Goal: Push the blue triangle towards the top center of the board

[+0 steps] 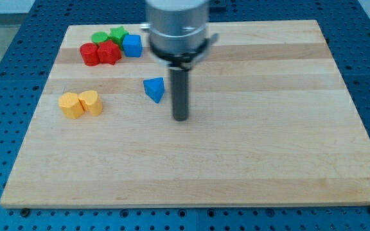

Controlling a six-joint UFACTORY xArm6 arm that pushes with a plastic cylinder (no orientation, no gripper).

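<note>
The wooden board [236, 160] took most of the view, and the arm's grey body hung over its top middle. Near the top-left corner a cluster sat packed together: two red blocks [99, 53], a green block [100, 38], a green star [118, 33] and a blue cube [132, 45]. By the left edge two yellow blocks [80, 103] were touching. The blue triangle [154, 89] lay alone, left of centre, below the cluster. My tip [181, 118] stood just beside it, to its right and slightly lower, apart from it. I judge it was placed there to push upward. There were no jaws; the rod held nothing.
</note>
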